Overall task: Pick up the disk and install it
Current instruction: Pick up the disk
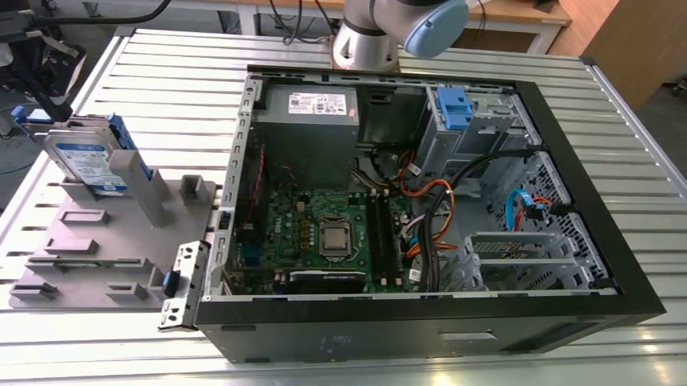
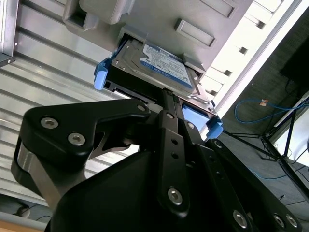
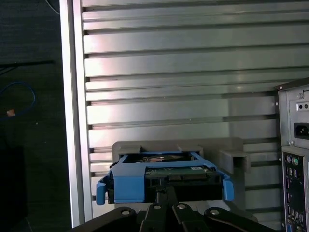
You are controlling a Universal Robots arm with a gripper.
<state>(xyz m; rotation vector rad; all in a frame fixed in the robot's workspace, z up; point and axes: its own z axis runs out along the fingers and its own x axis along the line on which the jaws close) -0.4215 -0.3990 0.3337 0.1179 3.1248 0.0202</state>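
Slatted metal table (image 1: 161,72): spans the exterior view and carries all items.

Open computer case (image 1: 408,338): centre to right of frame, lying on its side with the board and cabling exposed.

Grey holding fixture (image 1: 96,241): left of frame, just beside the case.

The disk (image 1: 92,165): stands on edge in the fixture at upper left, label facing out. Both wrist views show it seated in its slot (image 2: 159,63) (image 3: 164,171).

Gripper (image 2: 169,99): in both wrist views it sits right at the disk's exposed end (image 3: 165,191). Whether it is apart or clamped on the disk cannot be told.

Blue side rails (image 2: 100,75): run along both long edges and end in protruding tabs.

Assessment: the disk is likely rigid, dense for its size and sensitive to shock. Its bare metal faces are probably slick. The plastic rails may flex. A hold across the stiff metal body is judged sounder than one on the tabs or the connector edge.
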